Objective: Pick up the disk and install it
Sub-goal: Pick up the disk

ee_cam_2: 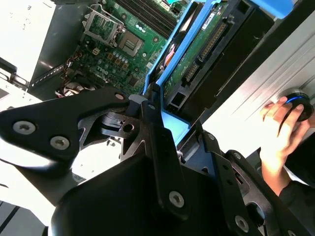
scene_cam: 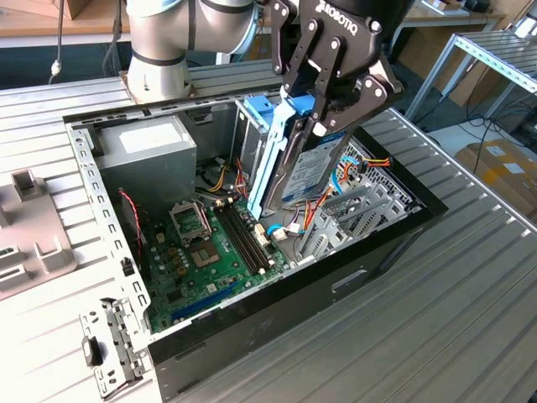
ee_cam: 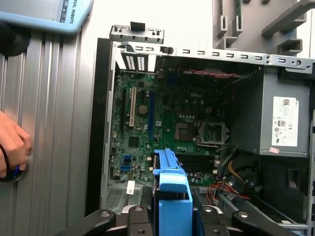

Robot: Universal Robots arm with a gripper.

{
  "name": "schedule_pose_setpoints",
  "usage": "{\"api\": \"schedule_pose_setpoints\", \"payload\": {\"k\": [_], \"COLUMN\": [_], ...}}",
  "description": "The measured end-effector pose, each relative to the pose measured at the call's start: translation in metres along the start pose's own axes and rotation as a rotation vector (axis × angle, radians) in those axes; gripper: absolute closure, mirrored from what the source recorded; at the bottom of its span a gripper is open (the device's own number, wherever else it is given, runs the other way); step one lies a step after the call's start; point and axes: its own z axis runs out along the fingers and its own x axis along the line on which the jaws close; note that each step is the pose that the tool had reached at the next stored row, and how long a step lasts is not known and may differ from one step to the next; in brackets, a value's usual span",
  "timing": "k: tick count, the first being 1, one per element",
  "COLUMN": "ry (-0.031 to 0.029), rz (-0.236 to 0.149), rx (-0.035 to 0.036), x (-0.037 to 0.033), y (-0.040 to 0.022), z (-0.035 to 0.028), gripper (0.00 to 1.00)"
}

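Ribbed aluminium workbench [scene_cam: 470, 277], with an open computer case [scene_cam: 277, 294] lying on its side. The arm's gripper [scene_cam: 331, 113] is clamped on the upper end of the disk [scene_cam: 309, 172], which hangs tilted, lower end down, over the case's drive bay just beside the motherboard [scene_cam: 201, 252]. The drive looks dense, rigid and probably shock-sensitive; its circuit board [ee_cam_2: 197, 49] lies bare in the second wrist view. The light-blue carrier rail [scene_cam: 267, 159] seems the safer hold, though smooth plastic may slip or flex. A person's hand [ee_cam: 11, 147] rests on the bench, apart from the case.
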Motion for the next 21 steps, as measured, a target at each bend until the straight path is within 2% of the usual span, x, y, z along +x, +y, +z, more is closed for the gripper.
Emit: {"api": "schedule_pose_setpoints", "payload": {"k": [4, 21], "ry": [0.0000, 0.0000], "rz": [0.000, 0.000], "rx": [-0.0001, -0.0003], "x": [0.0060, 0.0241], "y": [-0.0061, -0.0221], "z": [0.0000, 0.0001], "gripper": [0.63, 0.63]}}
